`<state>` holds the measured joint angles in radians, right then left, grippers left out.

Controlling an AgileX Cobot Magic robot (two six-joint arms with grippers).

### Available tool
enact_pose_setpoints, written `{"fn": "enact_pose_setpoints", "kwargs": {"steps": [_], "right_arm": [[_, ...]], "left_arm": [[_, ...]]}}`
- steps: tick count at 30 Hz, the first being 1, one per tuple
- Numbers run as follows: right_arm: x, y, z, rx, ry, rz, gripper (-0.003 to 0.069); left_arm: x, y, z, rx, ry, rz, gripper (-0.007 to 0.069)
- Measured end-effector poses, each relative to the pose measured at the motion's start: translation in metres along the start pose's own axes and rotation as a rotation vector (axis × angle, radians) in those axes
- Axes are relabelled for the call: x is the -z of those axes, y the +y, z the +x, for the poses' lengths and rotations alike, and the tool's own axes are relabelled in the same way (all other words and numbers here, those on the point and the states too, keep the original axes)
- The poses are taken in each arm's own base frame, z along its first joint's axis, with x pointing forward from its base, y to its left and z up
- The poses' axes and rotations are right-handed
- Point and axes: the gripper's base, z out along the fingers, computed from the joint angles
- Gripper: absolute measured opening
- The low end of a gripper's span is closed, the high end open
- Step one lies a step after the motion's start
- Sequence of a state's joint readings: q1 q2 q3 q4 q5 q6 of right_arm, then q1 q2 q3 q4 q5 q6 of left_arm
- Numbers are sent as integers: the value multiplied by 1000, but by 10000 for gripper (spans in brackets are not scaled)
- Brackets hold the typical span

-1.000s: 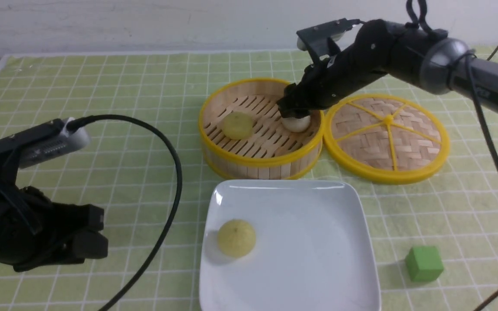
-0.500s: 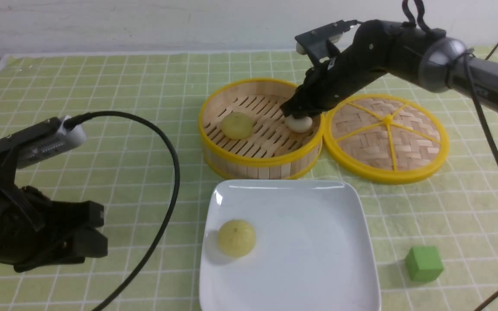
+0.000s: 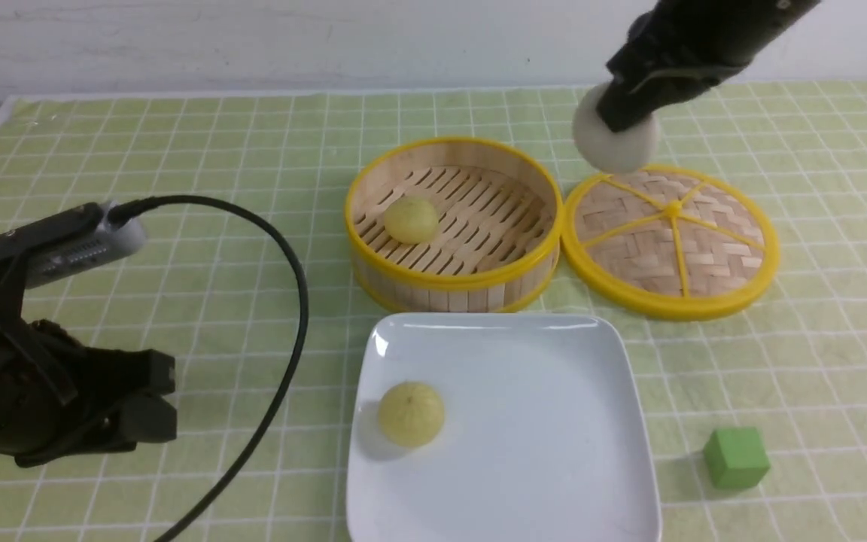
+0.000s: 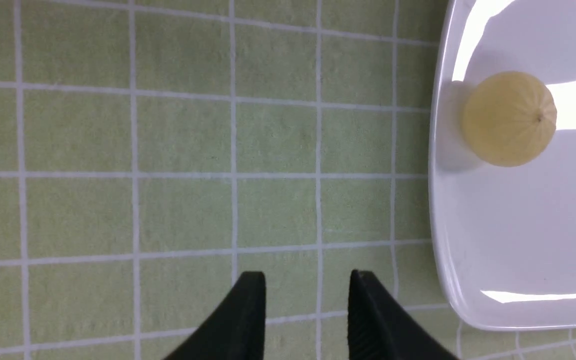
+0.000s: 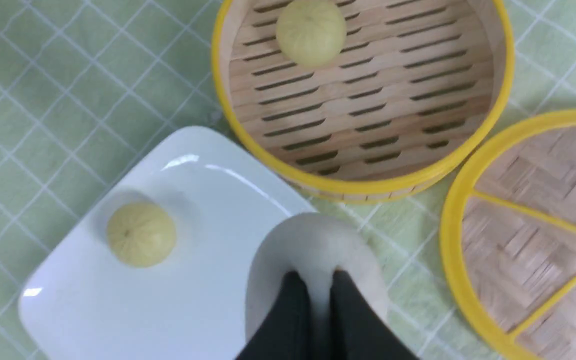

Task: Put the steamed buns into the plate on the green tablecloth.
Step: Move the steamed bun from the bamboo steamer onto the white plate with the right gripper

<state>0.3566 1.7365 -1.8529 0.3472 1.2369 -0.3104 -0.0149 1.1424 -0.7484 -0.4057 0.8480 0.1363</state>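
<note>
While one pale yellow bun (image 3: 412, 415) sits on the plate (image 3: 509, 467), toward its left side, a second yellow bun (image 3: 411, 220) rests in the steamer (image 3: 454, 280), left of the middle of its slatted floor, and the off-white bun (image 3: 605, 143) is held up in the air. The right end effector (image 5: 314, 275) is closed on that off-white bun, its tips pinching the dough, above the worktop and near the lid in the front view. The bun and the arm above it look slightly blurred.

The plate, white and square with rounded corners, lies on the green tablecloth (image 3: 268, 482), just in front of the steamer. The steamer is round, with a yellow rim and wooden slats. Just to its right lies the lid (image 3: 719, 256), woven, with yellow spokes and a yellow edge. Nearer the front, to the right of the plate and apart from it, is a green cube (image 3: 736, 458).

Off to the plate's left, the left end effector (image 4: 308, 275) hangs over the cloth, its fingers parted and holding nothing. A black cable (image 3: 302, 301) loops from that arm toward the plate's left side.
</note>
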Motion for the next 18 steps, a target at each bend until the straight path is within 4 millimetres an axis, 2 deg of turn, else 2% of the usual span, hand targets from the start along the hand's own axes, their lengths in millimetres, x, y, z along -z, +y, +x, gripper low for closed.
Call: {"fn": "enact_pose_setpoints", "kwargs": {"steps": [1, 2, 3, 5, 8, 9, 11, 13, 18], "right_arm": [[1, 3, 6, -12, 13, -14, 23], [-6, 5, 21, -39, 62, -39, 23], [-9, 5, 25, -47, 78, -45, 23], [-32, 3, 51, -99, 185, -79, 24], [-56, -1, 72, -146, 230, -85, 24], [-72, -5, 81, -169, 225, -69, 25], [-96, -10, 90, -194, 188, -32, 25], [-103, -11, 92, -196, 182, -25, 25], [-141, -3, 95, -150, 179, 0, 45]], "left_arm": [[0, 0, 0, 0, -1, 0, 265], [0, 0, 0, 0, 0, 0, 265], [0, 0, 0, 0, -1, 0, 265], [-1, 0, -1, 1, -3, -2, 265], [-1, 1, -1, 1, -6, -3, 264], [-1, 1, -2, 1, -10, -3, 261], [-1, 1, -2, 0, -12, -4, 249], [-1, 1, -2, 0, -12, -5, 246], [-1, 1, -2, 0, -15, -5, 242]]}}
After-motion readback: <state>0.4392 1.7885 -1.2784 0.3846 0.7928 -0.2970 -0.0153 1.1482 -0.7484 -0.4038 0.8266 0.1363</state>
